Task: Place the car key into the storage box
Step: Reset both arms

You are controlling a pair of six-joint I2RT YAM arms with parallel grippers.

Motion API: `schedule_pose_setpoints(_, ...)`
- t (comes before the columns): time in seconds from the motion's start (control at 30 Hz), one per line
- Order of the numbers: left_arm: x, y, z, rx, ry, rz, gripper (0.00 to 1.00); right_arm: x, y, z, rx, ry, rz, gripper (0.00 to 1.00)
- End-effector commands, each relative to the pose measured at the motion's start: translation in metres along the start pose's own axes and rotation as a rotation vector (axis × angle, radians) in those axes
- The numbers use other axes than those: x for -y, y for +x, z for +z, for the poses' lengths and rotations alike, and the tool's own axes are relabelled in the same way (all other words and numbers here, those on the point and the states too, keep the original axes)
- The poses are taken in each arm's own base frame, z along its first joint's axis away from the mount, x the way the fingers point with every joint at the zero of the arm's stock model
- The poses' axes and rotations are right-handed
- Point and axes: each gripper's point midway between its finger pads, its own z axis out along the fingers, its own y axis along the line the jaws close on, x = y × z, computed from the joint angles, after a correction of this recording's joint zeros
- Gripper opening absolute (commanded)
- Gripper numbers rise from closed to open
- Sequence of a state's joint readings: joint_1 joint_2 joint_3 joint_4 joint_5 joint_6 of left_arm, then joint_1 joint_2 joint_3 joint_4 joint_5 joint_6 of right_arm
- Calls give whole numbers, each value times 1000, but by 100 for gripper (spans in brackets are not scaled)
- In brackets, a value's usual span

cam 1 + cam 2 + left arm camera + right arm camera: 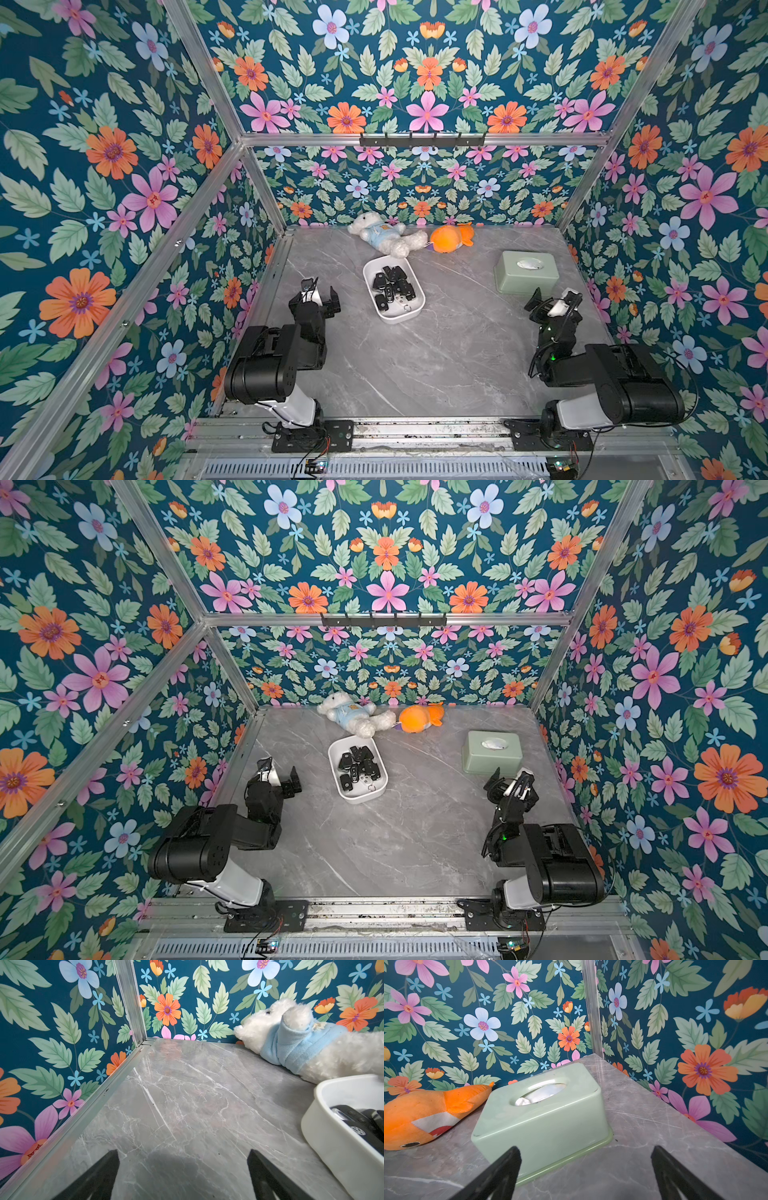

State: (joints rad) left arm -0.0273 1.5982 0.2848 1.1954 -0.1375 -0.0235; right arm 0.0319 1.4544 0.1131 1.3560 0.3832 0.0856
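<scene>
Car keys (392,284) lie rightward of our left jaws, which gape empty near the storage box (400,319) holding them; our right jaws, equally wide and empty, sit farther off by the green box (525,272); the storage box's long axis runs away from us; black fobs lie heaped, and we see none loose on the worktop (415,374).

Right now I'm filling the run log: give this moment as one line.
left gripper: open, empty | right gripper: open, empty | car keys: in storage box
</scene>
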Motion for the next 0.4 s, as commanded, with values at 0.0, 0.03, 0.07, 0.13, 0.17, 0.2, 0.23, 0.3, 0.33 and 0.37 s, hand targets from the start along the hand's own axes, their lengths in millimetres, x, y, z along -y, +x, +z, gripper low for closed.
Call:
schedule_pose_setpoints(0.0, -1, -5, 1, 15, -7, 12, 100, -2, -8, 0, 30, -8, 4, 99)
schedule_pose_setpoints(0.03, 0, -4, 1, 13, -6, 12, 100, -2, -7, 0, 29, -8, 3, 99)
schedule_pose_setpoints(0.07, 0, -5, 1, 14, -6, 12, 100, -2, -8, 0, 30, -8, 4, 99)
schedule_pose_setpoints(0.13, 0, -4, 1, 12, -5, 15, 100, -2, -7, 0, 29, -9, 2, 99)
schedule_pose_setpoints(0.17, 0, -4, 2, 10, -4, 13, 100, -3, -7, 0, 29, -10, 1, 99)
schedule_pose_setpoints(0.2, 1, -4, 2, 11, 0, 12, 100, -3, -7, 0, 29, -10, 0, 99)
schedule_pose_setpoints(0.23, 1, -4, 2, 10, 0, 13, 100, -3, -7, 0, 28, -9, 0, 99)
schedule_pose_setpoints(0.3, 0, -4, 2, 10, -3, 13, 100, -2, -7, 0, 27, -7, -1, 99)
schedule_pose_setpoints(0.33, 1, -5, 1, 16, 0, 15, 100, -3, -7, 0, 28, -9, -1, 99)
schedule_pose_setpoints(0.37, 1, -4, 1, 11, -1, 16, 100, -3, -7, 0, 28, -8, 0, 99)
